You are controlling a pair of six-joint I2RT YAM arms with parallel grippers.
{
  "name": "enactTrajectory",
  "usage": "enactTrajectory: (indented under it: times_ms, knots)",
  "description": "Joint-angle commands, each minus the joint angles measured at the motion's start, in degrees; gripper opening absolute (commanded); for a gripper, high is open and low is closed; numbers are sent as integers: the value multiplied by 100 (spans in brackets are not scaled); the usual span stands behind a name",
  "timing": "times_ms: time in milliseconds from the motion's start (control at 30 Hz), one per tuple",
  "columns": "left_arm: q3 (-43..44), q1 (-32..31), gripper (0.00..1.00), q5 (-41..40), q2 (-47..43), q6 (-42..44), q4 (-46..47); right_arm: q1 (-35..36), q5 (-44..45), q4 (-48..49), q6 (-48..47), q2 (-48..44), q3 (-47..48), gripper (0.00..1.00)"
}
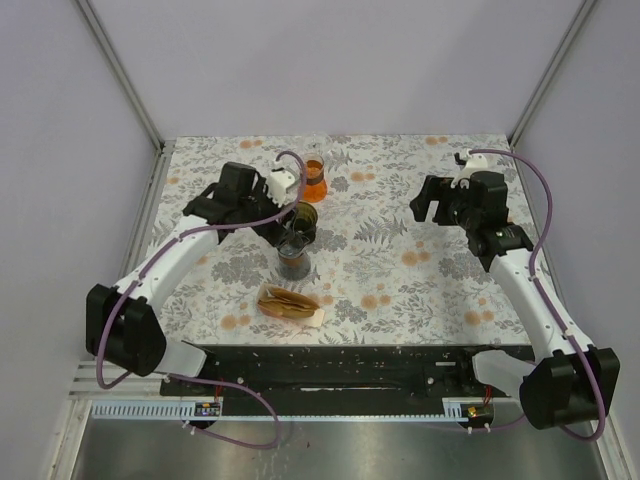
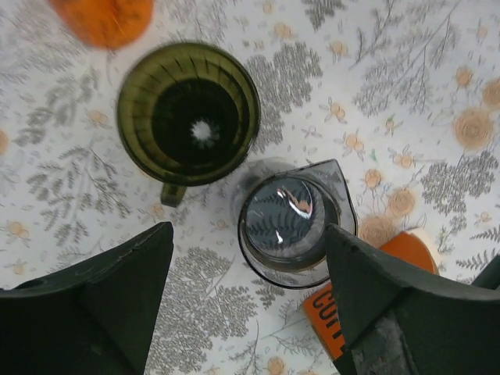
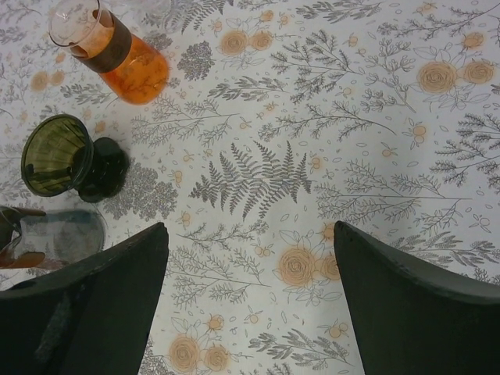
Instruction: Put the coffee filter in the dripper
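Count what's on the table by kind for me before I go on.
Dripper: 1
Flask with orange liquid: 1
Clear glass server: 1
Pack of coffee filters: 1
Clear glass: 1
Total: 5

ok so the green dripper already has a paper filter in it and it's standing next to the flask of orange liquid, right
Not quite. The dripper is empty: the left wrist view looks straight down into its bare ribbed cone, and there is no paper inside. The rest holds, since it stands next to the flask of orange liquid.
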Motion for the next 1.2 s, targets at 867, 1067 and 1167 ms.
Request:
enactTrajectory:
  times_ms: [867, 1067, 1167]
  knots:
    - [2733, -1973, 0, -501, 2867, 394, -1201, 52, -305, -211, -105, -109, 101, 97]
    - [3516, -2105, 0, -536, 3290, 579, -1325, 52, -234, -220, -105, -171, 48, 97]
    - [3666, -2150, 2, -572, 3422, 650, -1457, 52, -252, -229, -88, -162, 65, 97]
